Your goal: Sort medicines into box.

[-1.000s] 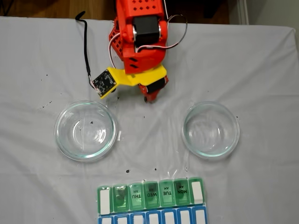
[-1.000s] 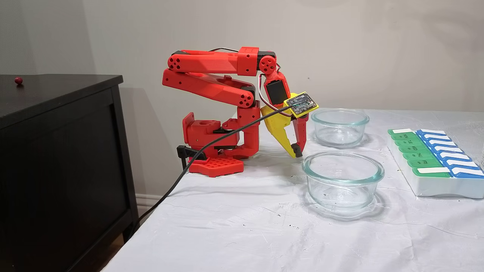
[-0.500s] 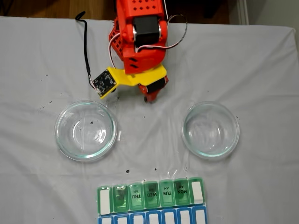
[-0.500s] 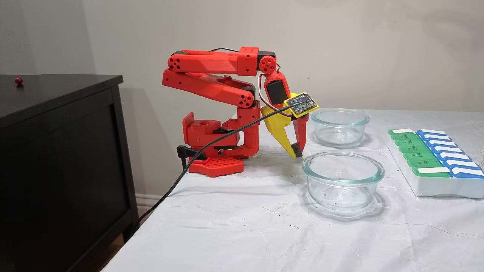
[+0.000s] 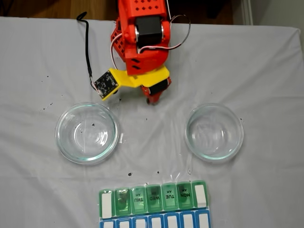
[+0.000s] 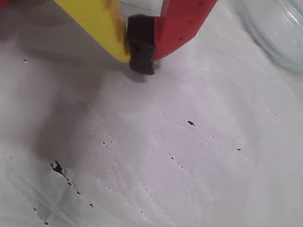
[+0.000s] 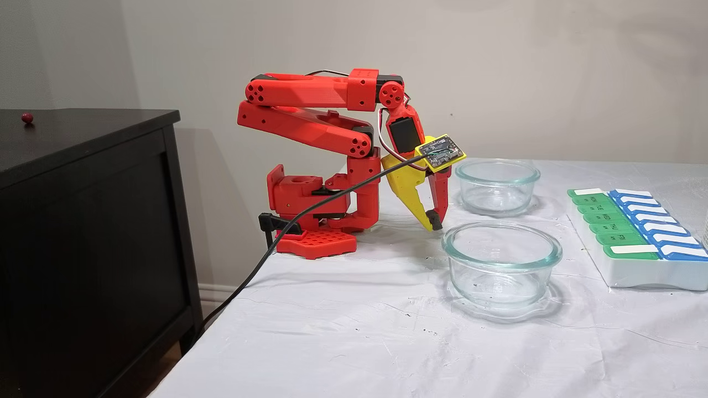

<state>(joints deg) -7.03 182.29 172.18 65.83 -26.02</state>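
My gripper (image 5: pixel 151 99) (image 6: pixel 141 60) (image 7: pixel 435 223) is shut, its yellow and red fingers pressed together on their black foam pad with nothing held. Its tip hangs just above the white cloth, between the two glass dishes and close to the arm's base. The box (image 5: pixel 169 196) (image 7: pixel 608 226), a pill organizer with green day lids and a blue row, lies at the cloth's near edge in a fixed view, lids closed. One dark red ball (image 7: pixel 27 117), a medicine, sits on the black cabinet's top, far from the arm. Whether balls lie under the lids I cannot tell.
Two clear glass dishes stand on the cloth with nothing in them, one (image 5: pixel 58 133) (image 7: pixel 449 243) on the left and one (image 5: pixel 241 134) (image 7: pixel 460 172) on the right in a fixed view. A black cable (image 7: pixel 310 207) runs off the table's edge. The black cabinet (image 7: pixel 83 221) stands beside the table.
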